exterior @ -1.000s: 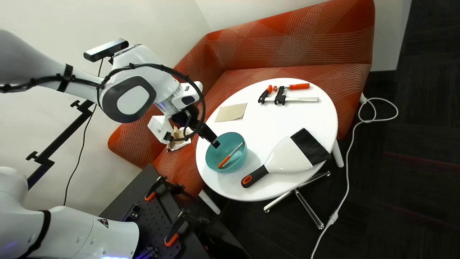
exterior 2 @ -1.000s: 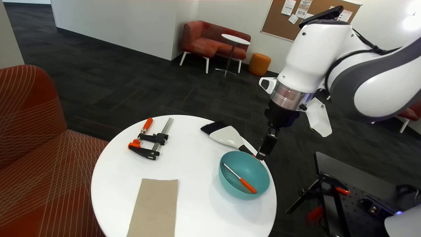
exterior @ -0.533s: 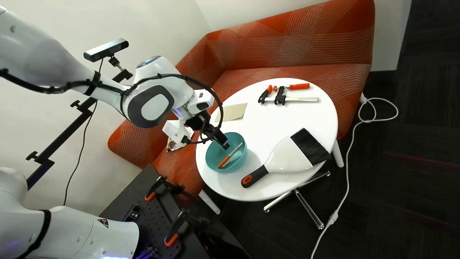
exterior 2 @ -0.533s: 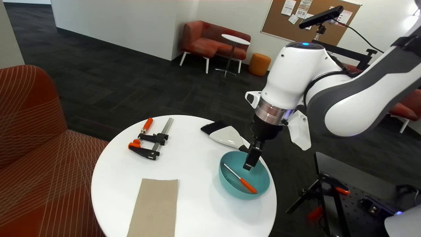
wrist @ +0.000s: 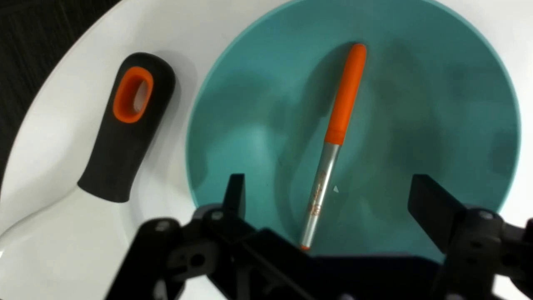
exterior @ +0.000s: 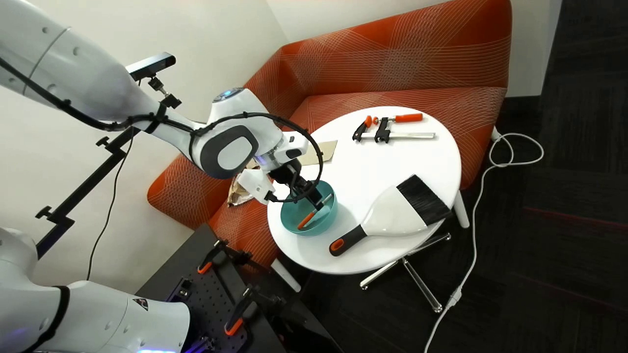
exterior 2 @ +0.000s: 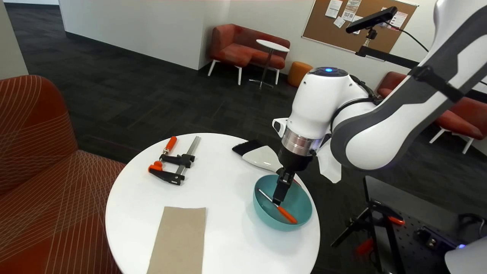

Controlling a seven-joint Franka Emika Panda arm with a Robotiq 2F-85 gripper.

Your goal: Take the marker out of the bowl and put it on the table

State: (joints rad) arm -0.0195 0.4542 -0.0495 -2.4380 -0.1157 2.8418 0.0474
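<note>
Going left to right in an exterior view, a bar clamp, a brown paper sheet, a hand brush and a teal bowl are resting on the round white worktop. In the wrist view, the brush's black handle is lying at the left, just outside the bowl; next, the orange-capped marker is lying inside the bowl, its silver barrel showing between the 2 fingers of the end effector. Those fingers are standing wide apart, with nothing clamped.

The coming move is turning on this alignment: the barrel is sitting near the middle of the gap, its long axis running nearly square to the line joining the fingertips, the cap pointing up the view and slightly right. Closing straight in is therefore looking workable, with little wrist turning needed. Only 1 arm is serving the task. Depth is posing the doubt: no view is showing whether the fingertips are level with the barrel or touching the bowl. The grasp is probably pending, lifting out and setting down following.
</note>
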